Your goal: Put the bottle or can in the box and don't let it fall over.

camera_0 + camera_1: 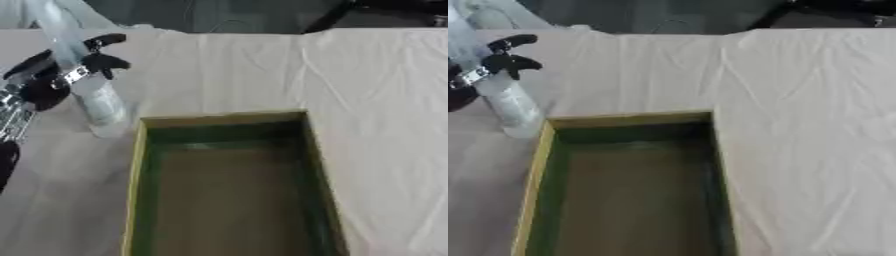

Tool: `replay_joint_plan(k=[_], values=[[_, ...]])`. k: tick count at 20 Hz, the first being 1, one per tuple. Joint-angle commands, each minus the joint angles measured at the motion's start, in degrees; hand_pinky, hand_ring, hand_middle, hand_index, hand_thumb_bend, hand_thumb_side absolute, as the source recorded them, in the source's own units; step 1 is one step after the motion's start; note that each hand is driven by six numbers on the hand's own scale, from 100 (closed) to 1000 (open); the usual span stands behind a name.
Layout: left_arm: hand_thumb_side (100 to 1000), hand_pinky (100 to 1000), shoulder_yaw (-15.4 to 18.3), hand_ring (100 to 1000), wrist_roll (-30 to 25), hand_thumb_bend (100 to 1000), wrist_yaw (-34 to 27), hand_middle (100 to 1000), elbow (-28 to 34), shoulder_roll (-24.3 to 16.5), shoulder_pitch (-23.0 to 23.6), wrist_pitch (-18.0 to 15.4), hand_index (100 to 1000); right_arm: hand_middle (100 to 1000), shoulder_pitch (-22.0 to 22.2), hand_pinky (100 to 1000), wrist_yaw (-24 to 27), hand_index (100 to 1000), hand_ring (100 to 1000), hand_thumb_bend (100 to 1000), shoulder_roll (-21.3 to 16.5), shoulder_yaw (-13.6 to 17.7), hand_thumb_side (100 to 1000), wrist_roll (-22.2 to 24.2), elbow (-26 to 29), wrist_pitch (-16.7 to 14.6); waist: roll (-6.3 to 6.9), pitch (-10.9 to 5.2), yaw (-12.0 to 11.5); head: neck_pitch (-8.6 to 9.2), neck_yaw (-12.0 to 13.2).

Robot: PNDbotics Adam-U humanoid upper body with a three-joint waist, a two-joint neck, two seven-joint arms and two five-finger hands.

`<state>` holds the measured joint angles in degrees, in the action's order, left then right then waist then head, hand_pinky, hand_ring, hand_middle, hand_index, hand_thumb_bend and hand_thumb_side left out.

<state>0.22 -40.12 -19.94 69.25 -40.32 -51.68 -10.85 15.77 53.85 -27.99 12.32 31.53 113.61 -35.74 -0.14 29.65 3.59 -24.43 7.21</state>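
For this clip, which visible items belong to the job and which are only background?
Job:
- clear plastic bottle, standing left of the box
- open yellow-rimmed box with green inner walls
- left hand, open around the bottle

Background:
- cream cloth-covered table
- dark objects at the far edge

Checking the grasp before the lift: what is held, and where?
The left hand is open around the clear bottle at its middle, not yet holding it.

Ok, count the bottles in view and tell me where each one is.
1. A clear bottle stands left of the box, off its far left corner, with the left robot hand open around it. Nothing shows inside the box.
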Motion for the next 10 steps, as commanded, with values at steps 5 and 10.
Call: replay_joint_plan(k=[5,10], values=[[660,719,-0.2,587,-1.5,100,-0.9,1000,0.2,-0.4,-0.6,0.4,144,840,0.3,979,1.6,948,776,100,-0.8,1.1,588,6.0,1.0,-4.9,-0.15,-1.01,0.2,0.70,0.0],[670,502,-0.1,481,-0.9,100,-0.7,1000,0.0,-0.3,-0.6,-0.2,128,839,0.1,979,2.1,948,776,100,-0.7,1.3,590,6.3,1.0,-4.3,-0.17,-0.82,0.2,0.71,-0.1]])
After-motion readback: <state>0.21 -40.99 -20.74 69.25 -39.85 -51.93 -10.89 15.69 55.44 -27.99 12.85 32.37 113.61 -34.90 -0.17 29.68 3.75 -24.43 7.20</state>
